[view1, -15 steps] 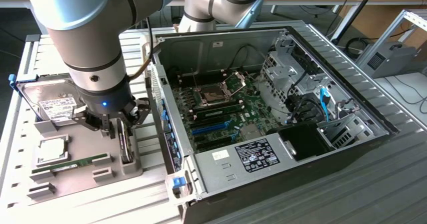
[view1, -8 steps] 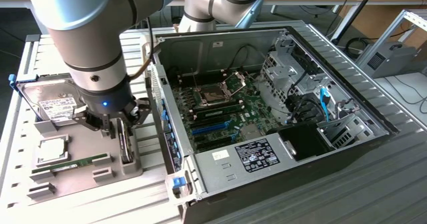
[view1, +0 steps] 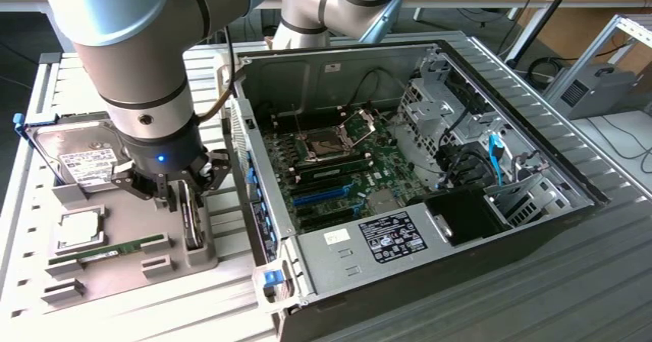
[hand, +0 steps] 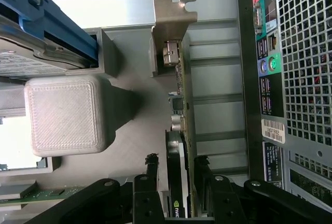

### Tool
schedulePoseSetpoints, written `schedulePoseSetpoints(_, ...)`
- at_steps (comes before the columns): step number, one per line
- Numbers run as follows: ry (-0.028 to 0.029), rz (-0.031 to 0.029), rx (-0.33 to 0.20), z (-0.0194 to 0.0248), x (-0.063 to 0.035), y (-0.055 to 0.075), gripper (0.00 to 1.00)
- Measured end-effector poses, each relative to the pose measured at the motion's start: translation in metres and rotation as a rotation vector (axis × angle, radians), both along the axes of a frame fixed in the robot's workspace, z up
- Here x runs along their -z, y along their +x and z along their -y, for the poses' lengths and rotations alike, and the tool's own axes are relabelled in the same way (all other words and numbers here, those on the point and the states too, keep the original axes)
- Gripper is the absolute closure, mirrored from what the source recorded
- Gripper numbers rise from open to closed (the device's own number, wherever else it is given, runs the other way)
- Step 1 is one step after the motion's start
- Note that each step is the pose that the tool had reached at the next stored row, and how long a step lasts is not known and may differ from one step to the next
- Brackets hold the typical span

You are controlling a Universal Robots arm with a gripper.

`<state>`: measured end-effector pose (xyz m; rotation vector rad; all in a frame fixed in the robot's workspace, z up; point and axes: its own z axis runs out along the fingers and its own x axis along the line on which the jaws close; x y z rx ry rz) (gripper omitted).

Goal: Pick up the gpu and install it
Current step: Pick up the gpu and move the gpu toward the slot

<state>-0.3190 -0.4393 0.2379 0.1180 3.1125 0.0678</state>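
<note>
gpu stands on edge in a slot of the grey holder on the table, to the exterior view's left of the open computer case. Claw is open and straddles the card: one finger close against the board side, the other a sliver off the fan. Risks, as I judge them: uneven closing could tip the thin card in its slot; pressure on the fan housing instead of the board could slip or crack plastic; a skewed lift could catch the bracket on the holder wall. Card is a thin green-edged board, studded with small parts. Its fan is black and glossy. The bracket is bare stamped metal, notched at the tip. Holder is matt and layered, and its printed block shows a fine ribbed weave. Hard drive with white label and RAM stick lie nearby. Table is slatted metal.
</note>
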Motion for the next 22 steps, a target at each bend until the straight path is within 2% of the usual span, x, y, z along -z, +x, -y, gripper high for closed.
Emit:
schedulePoseSetpoints(3, 0.0000, 0.0000, 0.000, 0.0000, 0.0000, 0.0001, 0.60)
schedulePoseSetpoints(5, -0.0001, -0.0001, 0.000, 0.0000, -0.0001, 0.0001, 0.73)
schedulePoseSetpoints(14, 0.0000, 0.0000, 0.000, 0.0000, 0.0000, 0.0002, 0.73)
schedulePoseSetpoints(22, 0.0000, 0.0001, -0.058, 0.0000, 0.0000, 0.0004, 0.73)
